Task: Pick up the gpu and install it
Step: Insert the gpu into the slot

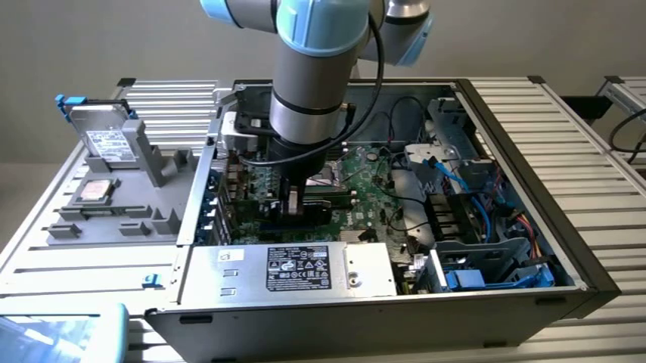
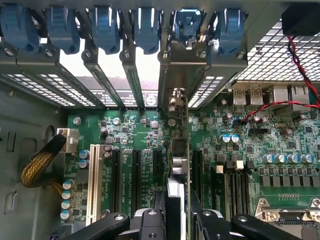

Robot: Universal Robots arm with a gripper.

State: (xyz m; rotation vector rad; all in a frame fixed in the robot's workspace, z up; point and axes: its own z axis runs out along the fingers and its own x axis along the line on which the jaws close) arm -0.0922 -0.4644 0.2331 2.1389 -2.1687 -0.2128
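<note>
The gpu (image 2: 179,155) appears edge-on in the wrist view, standing upright over a black expansion slot of the green motherboard (image 2: 135,130). Its silver end bracket (image 2: 176,70) lies against the case's rear slot openings, under a blue latch (image 2: 186,22). My gripper (image 2: 177,219) is shut on the gpu, with one black finger (image 2: 150,220) on each side of the card. In the exterior view the gripper (image 1: 292,203) reaches down into the open computer case (image 1: 525,189), low over the motherboard (image 1: 364,181), with the card's edge between its fingers.
A silver power supply (image 1: 302,268) fills the case's near side. A drive cage with blue cables (image 1: 485,249) stands on the exterior view's right. A grey fixture (image 1: 121,197) beside the case holds a hard drive (image 1: 106,140). A white slot (image 2: 93,180) and a braided cable (image 2: 40,167) lie near the card.
</note>
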